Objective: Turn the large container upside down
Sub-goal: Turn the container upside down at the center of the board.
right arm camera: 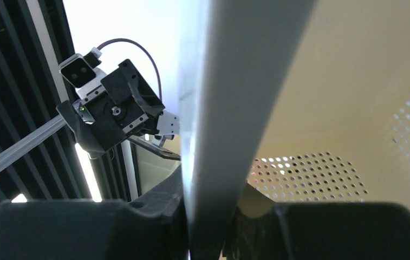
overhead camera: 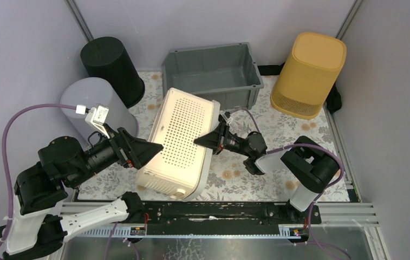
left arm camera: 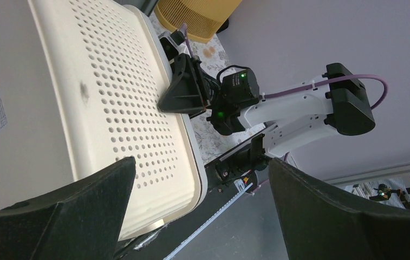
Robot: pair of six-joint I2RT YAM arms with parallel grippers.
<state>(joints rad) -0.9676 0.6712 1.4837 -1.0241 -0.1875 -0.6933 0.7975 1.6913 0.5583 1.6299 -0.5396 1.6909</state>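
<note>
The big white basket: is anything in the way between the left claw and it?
Nothing visible. The open left gripper sits right beside the white basket on its left side, with no object between them. The right gripper is shut on the basket's opposite rim. The grey bin stands behind, apart.

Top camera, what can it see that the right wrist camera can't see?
Only the top camera shows the yellow bin, the grey crate, the black bin and the flowery mat. Only the right wrist camera shows the inside of the white basket and, up close, the right gripper pinching its rim. Both show the white basket and the left arm.
</note>
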